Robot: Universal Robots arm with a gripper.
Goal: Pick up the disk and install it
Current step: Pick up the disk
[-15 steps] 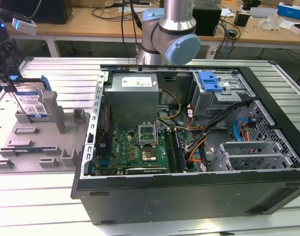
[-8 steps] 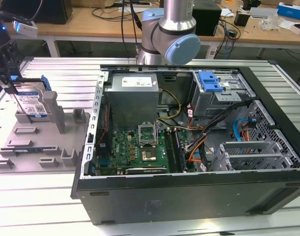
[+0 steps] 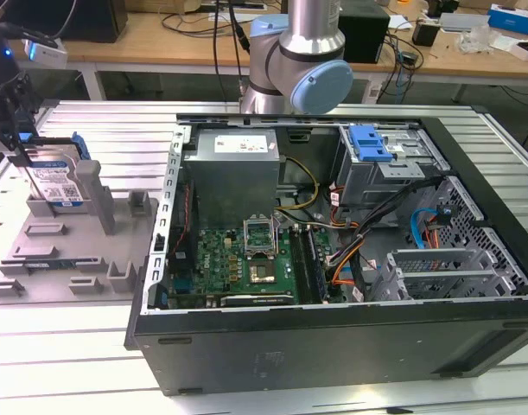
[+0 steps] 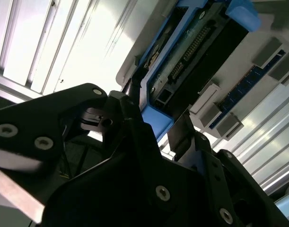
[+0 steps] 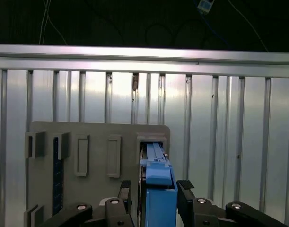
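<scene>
Straddling the flat silver-grey disk in its blue plastic carrier with black fingers spread barely wider than its thin edge, seemingly unclamped; standing on edge in a grey slotted holder on the ribbed aluminium counter, long axis running between them

My claw is matt black, dotted with bright silver screw heads. The disk shows a bright blue carrier in both wrist views. In the exterior view its silver-grey face bears a white-and-blue label. The holder plate is plain grey, the table ribbed silver. The computer case is black, its motherboard green.
</scene>
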